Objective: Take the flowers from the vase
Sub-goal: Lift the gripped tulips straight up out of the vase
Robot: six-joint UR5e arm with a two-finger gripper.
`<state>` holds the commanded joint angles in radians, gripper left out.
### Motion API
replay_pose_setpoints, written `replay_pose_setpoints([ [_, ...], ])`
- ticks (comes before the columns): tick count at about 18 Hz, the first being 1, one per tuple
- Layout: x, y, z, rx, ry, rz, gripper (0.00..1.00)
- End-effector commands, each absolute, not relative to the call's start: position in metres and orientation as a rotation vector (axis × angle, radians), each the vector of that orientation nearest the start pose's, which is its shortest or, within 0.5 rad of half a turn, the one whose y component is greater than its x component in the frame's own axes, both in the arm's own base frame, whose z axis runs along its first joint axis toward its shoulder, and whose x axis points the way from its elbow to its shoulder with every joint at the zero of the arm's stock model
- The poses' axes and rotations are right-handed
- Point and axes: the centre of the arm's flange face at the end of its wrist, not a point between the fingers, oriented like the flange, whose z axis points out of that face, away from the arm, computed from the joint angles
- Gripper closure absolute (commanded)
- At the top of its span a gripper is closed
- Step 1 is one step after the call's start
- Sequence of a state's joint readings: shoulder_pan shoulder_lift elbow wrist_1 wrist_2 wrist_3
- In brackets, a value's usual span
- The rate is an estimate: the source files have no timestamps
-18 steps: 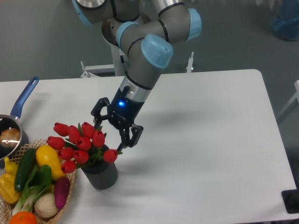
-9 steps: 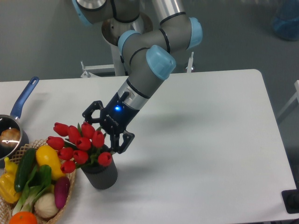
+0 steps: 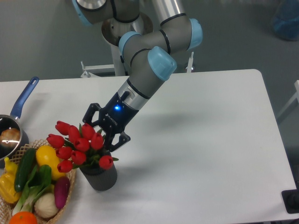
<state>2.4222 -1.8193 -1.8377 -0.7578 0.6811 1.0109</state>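
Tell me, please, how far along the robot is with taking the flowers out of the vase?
Done: the gripper has reached the bunch, its fingers closing among the upper buds. In hand: settling a grasp; whether the fingers have closed cannot be told from this view. Left: the lift itself, since the flowers sit in the vase on the table.

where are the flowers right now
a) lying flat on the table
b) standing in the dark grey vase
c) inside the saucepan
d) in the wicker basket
b: the flowers rise out of the top of the vase, which stands on the table beside the basket, with the gripper right behind the buds, jaws closing.
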Motion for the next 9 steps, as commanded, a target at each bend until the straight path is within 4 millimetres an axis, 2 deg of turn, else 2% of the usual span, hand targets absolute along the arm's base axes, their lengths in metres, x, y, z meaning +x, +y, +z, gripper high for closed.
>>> replay_pose_setpoints([
  [9,-0.281,0.521,0.397,-2.180,0.312,-0.316,1.00],
])
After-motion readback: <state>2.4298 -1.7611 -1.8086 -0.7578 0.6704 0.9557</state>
